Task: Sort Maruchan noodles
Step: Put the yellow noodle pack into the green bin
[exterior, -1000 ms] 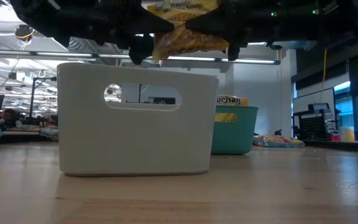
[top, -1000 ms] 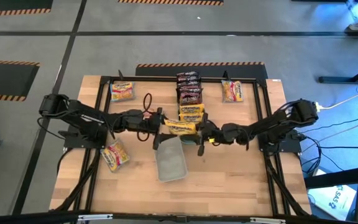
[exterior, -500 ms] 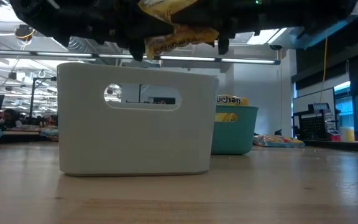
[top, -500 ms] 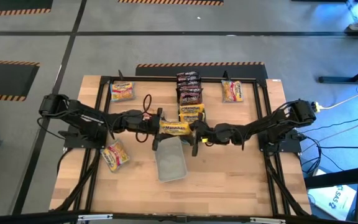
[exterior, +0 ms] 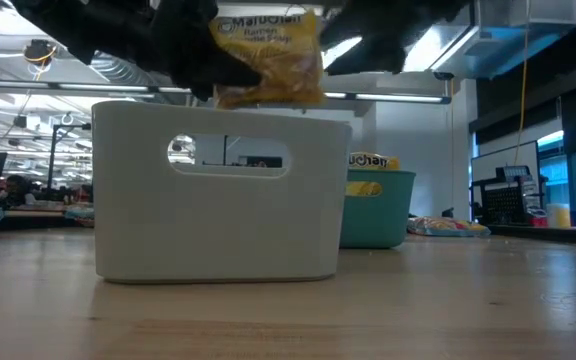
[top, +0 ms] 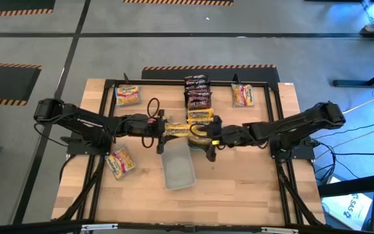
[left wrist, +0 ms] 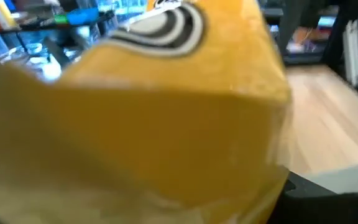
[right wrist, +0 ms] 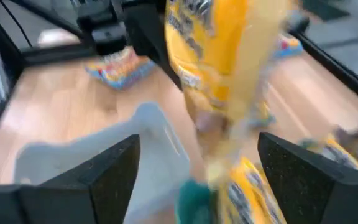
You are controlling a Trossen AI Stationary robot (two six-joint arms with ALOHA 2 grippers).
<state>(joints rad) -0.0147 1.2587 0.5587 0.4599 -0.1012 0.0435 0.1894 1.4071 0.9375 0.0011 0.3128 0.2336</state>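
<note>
Maruchan noodles are only partly sorted, I judge: one yellow packet hangs just above the grey tray, clamped in my left pincer; my right pincer stands apart beside it. Pink-yellow packets lie loose around the tray.

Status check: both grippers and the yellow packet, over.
Left gripper shut on yellow packet, above grey tray. Right gripper open, just off the packet. Nothing in the way.
</note>
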